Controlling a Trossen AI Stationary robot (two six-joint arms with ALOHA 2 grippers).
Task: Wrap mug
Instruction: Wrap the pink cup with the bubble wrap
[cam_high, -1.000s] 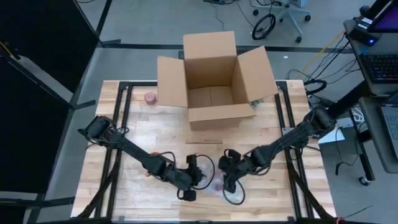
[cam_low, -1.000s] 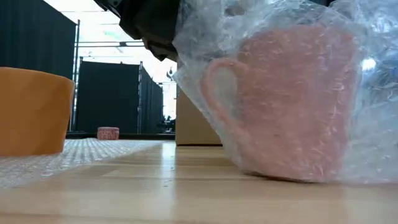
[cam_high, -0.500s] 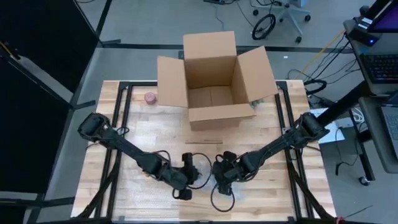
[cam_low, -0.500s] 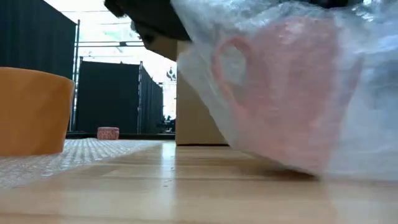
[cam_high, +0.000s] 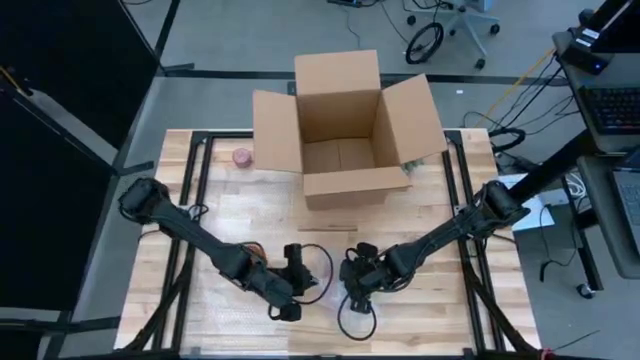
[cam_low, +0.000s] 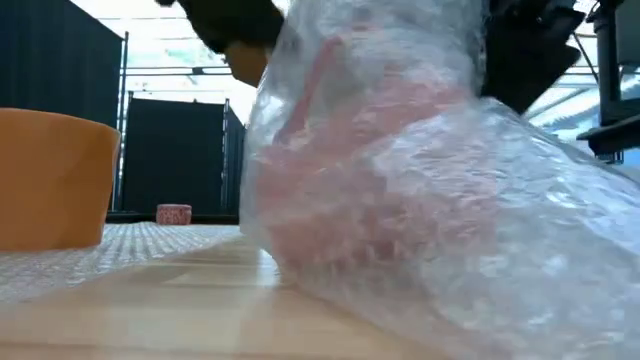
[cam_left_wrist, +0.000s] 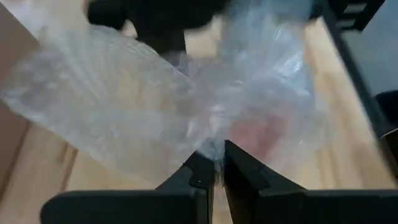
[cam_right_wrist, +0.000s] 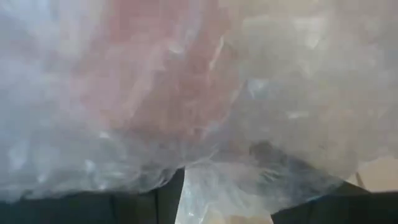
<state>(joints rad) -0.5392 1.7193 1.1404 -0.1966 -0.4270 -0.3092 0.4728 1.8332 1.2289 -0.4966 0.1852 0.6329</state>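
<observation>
A pink mug (cam_low: 390, 150) sits inside clear bubble wrap (cam_low: 480, 250) near the table's front middle and leans over on the wood. My left gripper (cam_high: 292, 285) is at the bundle's left side, shut on a bunch of the wrap (cam_left_wrist: 214, 163). My right gripper (cam_high: 355, 282) is at the bundle's right side, with the wrapped mug (cam_right_wrist: 155, 81) filling its view, and it is open at the bundle. The wrap lies between my two grippers (cam_high: 325, 290). My left gripper pinches a gathered bunch of bubble wrap (cam_left_wrist: 215, 155) between its two fingers (cam_left_wrist: 198, 180), coming level from the table's left. The wrap fans out beyond the fingertips toward the mug. My right gripper is open against the wrapped mug, coming from the table's right. The wrap (cam_right_wrist: 224, 180) covers its fingers, so the place of contact is hidden; the mug is tilted.
An open cardboard box (cam_high: 340, 130) stands at the far middle. A small pink thing (cam_high: 241, 156) sits left of it. An orange mug (cam_low: 50, 180) stands on a spread bubble wrap sheet (cam_low: 120, 245) at the near left. Black frame rails (cam_high: 200, 200) run along both sides.
My right gripper has stayed by the wrapped mug. The mug stood upright and has tipped over, with the wrap now bunched around it. My left gripper has drawn back toward the table's left, holding the wrap.
</observation>
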